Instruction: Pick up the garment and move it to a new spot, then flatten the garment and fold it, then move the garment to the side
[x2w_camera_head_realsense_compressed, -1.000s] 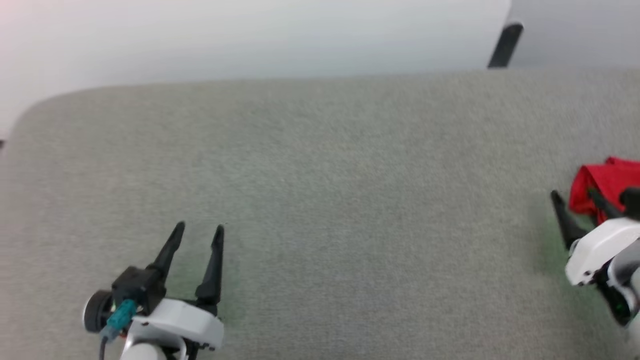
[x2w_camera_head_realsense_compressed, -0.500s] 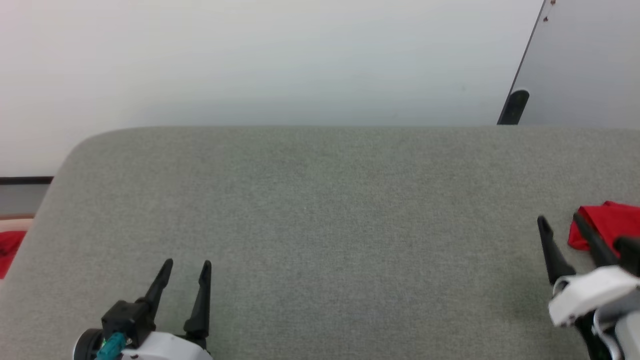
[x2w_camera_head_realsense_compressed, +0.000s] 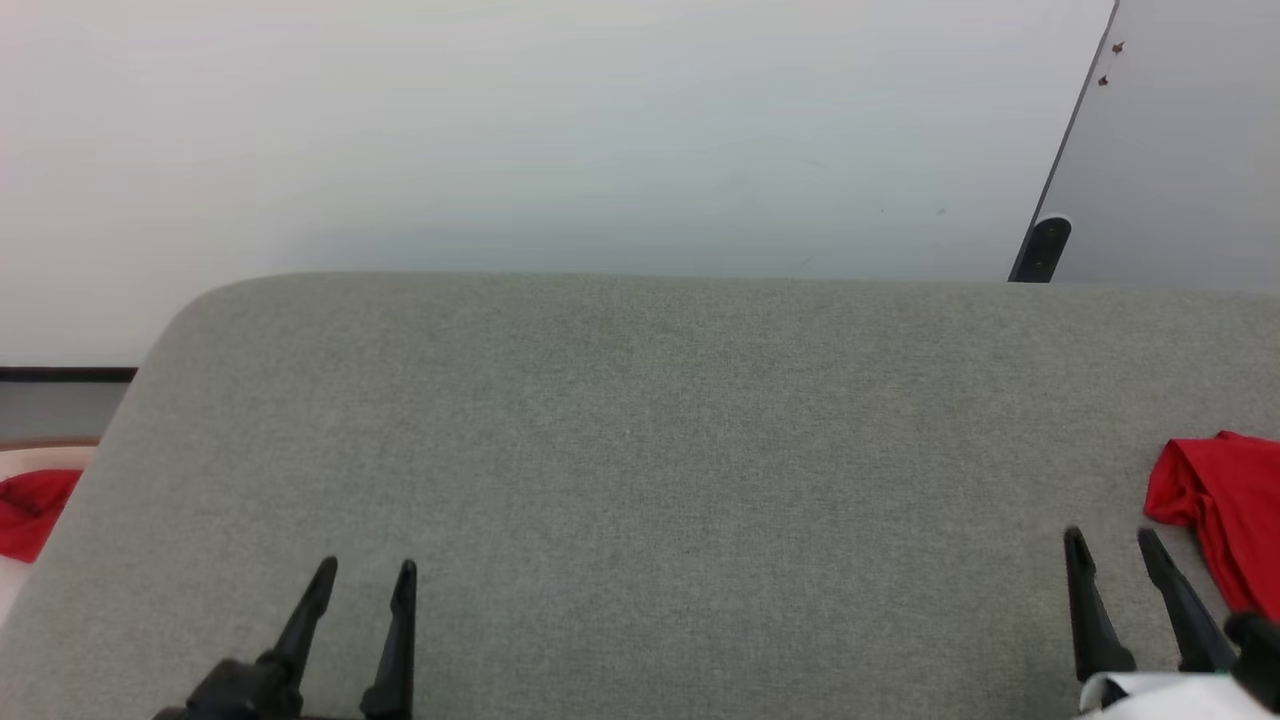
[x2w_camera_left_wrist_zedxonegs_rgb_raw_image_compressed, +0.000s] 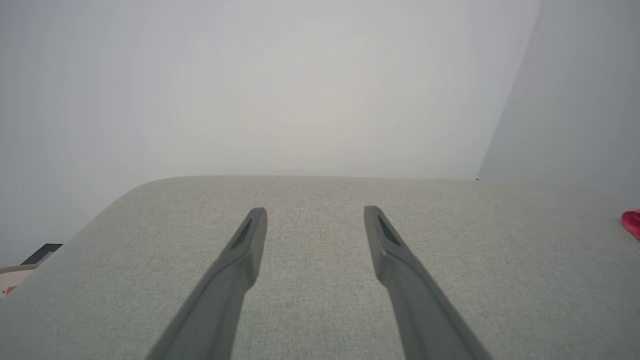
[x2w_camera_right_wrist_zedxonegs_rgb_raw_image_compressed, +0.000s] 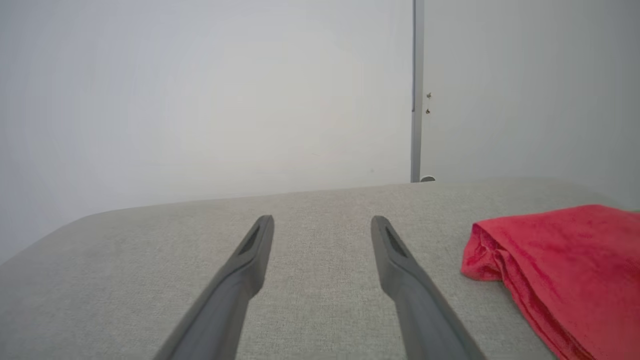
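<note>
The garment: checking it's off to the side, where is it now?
The garment lies on the grey fabric surface at the head view's far right edge, just right of the open right gripper and apart from it.

Red garment (x2w_camera_right_wrist_zedxonegs_rgb_raw_image_compressed: 560, 270) folded, lying flat at right edge of grey surface (x2w_camera_head_realsense_compressed: 640, 450).

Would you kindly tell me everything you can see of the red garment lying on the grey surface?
The garment shows as plain red, soft-looking cloth, bunched or folded into layers with a rounded, creased edge. It lies on the grey fabric surface at its right side and runs out of the head view's right edge. The open right gripper is just to its left, with a gap between them.
</note>
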